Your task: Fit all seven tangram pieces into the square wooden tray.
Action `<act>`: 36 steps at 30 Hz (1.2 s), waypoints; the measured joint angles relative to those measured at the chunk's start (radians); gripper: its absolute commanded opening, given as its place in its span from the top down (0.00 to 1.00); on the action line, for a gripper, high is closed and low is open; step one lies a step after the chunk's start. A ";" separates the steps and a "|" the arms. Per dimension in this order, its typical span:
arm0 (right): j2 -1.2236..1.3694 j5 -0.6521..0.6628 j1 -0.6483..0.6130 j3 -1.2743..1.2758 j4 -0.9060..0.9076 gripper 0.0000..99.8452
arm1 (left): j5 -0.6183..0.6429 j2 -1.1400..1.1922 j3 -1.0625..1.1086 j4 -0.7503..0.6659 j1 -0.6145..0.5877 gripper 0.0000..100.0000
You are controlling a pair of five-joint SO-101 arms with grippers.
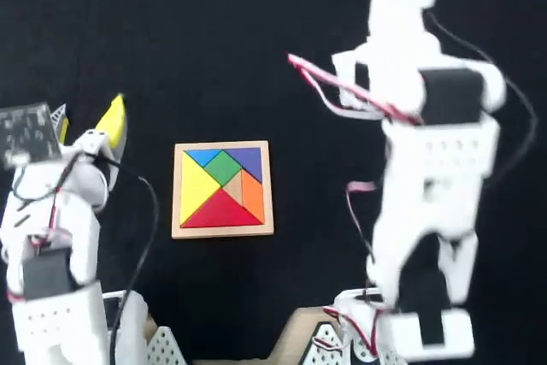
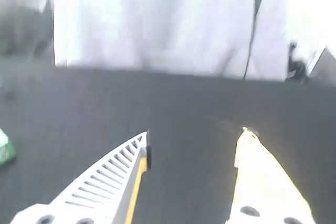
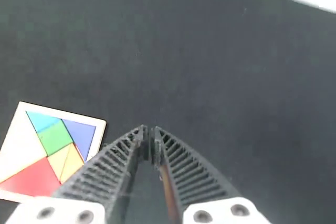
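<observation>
The square wooden tray [image 1: 178, 211] lies flat at the middle of the black table. Several coloured pieces fill it edge to edge: a yellow triangle [image 1: 198, 187], a red triangle [image 1: 222, 211], a green square [image 1: 224, 166], blue, purple, orange and tan ones. My left gripper [image 2: 194, 142] is open and holds nothing. It hangs over bare table to the left of the tray, its yellow finger [image 1: 114, 121] pointing to the far side. My right gripper [image 3: 149, 132] is shut on nothing above the bare cloth, with the tray [image 3: 16, 129] off to one side of it.
The right arm [image 1: 427, 151] stands tall and folded on the right of the table, trailing a pink cable [image 1: 342, 90]. Arm bases and a cardboard piece [image 1: 295, 335] sit at the front edge. A small green object [image 2: 4, 150] lies on the cloth. A pale backdrop [image 2: 157, 19] hangs beyond the far edge.
</observation>
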 measured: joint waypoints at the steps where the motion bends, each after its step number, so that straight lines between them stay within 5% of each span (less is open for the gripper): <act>1: -0.035 0.000 0.000 0.006 0.000 0.98 | -0.003 -0.041 -0.003 0.015 0.008 0.73; 14: -0.348 0.000 0.003 0.295 -0.014 0.99 | -0.005 -0.431 -0.006 0.233 0.025 0.73; 22: -0.674 0.000 0.000 0.459 -0.064 0.99 | -0.005 -0.459 -0.005 0.253 0.025 0.73; 36: -1.399 0.066 0.003 1.309 -0.488 0.99 | 0.035 -0.459 0.192 0.253 0.025 0.72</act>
